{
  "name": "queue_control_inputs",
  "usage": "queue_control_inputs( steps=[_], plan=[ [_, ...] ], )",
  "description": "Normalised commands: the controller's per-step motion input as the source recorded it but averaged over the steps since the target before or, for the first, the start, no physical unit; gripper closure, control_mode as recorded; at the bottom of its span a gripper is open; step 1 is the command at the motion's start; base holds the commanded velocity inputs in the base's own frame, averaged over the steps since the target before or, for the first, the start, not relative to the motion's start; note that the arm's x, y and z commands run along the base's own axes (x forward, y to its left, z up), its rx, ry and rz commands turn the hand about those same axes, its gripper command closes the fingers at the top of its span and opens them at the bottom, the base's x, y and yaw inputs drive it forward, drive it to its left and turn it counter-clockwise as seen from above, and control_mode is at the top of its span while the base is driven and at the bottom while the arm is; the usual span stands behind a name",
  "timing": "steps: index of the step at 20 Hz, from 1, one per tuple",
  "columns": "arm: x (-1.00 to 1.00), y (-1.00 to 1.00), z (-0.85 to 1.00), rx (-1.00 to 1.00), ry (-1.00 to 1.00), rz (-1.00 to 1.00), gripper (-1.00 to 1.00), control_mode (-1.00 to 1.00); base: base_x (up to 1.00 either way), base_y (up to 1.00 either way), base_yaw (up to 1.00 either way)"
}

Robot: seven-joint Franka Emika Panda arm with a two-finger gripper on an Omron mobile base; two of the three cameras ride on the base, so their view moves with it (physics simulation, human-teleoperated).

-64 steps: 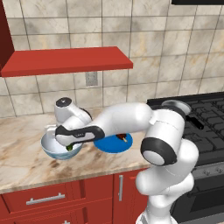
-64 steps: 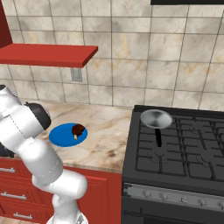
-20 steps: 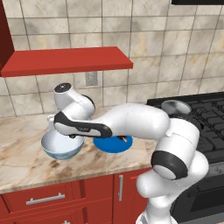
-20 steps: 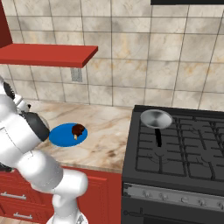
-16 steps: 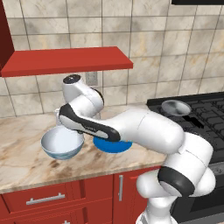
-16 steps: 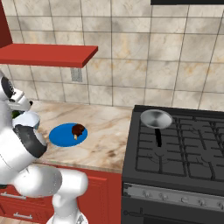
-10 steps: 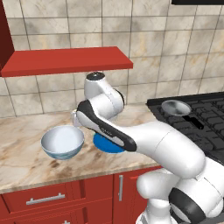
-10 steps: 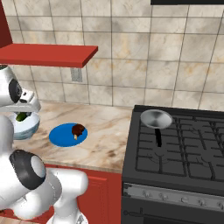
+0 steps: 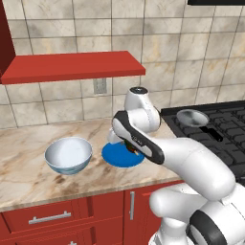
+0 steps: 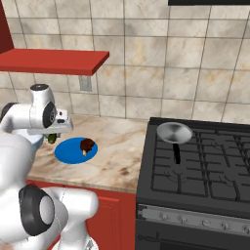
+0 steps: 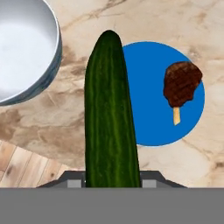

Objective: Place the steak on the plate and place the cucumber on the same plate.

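My gripper (image 11: 111,178) is shut on the dark green cucumber (image 11: 109,113), which runs lengthwise up the hand view. It hangs above the counter over the left edge of the bright blue plate (image 11: 153,109). The reddish-brown steak (image 11: 181,83) lies on the plate's right half. From the right base view the steak (image 10: 88,144) rests on the plate (image 10: 71,151), and the cucumber (image 10: 50,138) pokes out under the gripper (image 10: 52,135) at the plate's left rim. In the left base view the arm covers part of the plate (image 9: 115,159).
A pale blue-white bowl (image 9: 69,154) stands on the marble counter left of the plate, also in the hand view as the bowl (image 11: 26,48). A grey frying pan (image 10: 173,133) sits on the black stove at right. A red shelf (image 9: 72,66) hangs above the counter.
The arm has swung right from over the bowl to the plate's left edge, carrying the cucumber out of the bowl. The steak and plate have not moved.
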Motion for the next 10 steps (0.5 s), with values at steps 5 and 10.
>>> queue_control_inputs(
  steps=[5, 10],
  plan=[
    [0.26, -0.03, -0.16, 0.00, 0.03, 0.00, 1.00, -1.00, 0.00, 0.00, 0.00],
    [0.65, -0.04, -0.55, 0.00, 0.09, -0.06, 1.00, -1.00, 0.00, 0.00, 0.00]
  ],
)
